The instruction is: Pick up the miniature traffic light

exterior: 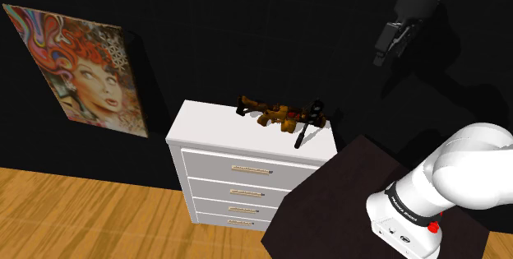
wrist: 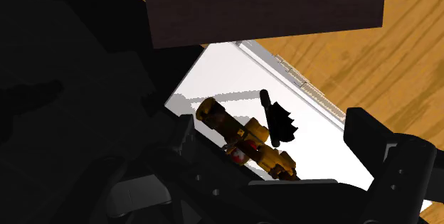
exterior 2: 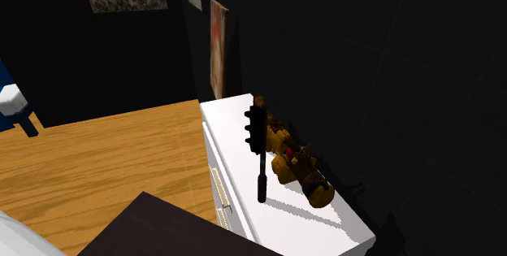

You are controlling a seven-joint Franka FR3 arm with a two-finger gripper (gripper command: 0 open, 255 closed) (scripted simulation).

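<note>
Writing: small pale marks on the black band at the base of the white arm (exterior: 409, 208), too small to read.
Task's thing: a black miniature traffic light (exterior 2: 257, 136), all black, with a slim pole rising from a thicker round foot.
Head: a narrow box with three hooded visors down one side; the lamp colours cannot be told.
Pose: it stands upright on its foot in the second exterior view.
Gripper: the all-black two-finger gripper (exterior: 382, 55) hangs in the air with its fingers apart and nothing between them.
Place of the traffic light: well below the gripper, on the top of a white chest of drawers (exterior: 205, 122); in the wrist view it shows in the gap between the two fingers, far from both.
Neighbour: an orange-brown gun-shaped toy (exterior 2: 294, 163) lies just beside the traffic light on the same top, also well below the gripper.
Stand: a dark brown box stand (exterior: 345, 183), beneath the gripper and next to the chest.
Surroundings: a wooden plank floor (exterior: 82, 212), and a colourful painting of a red-haired woman's face (exterior: 82, 68) on the dark wall, well apart from the gripper.
</note>
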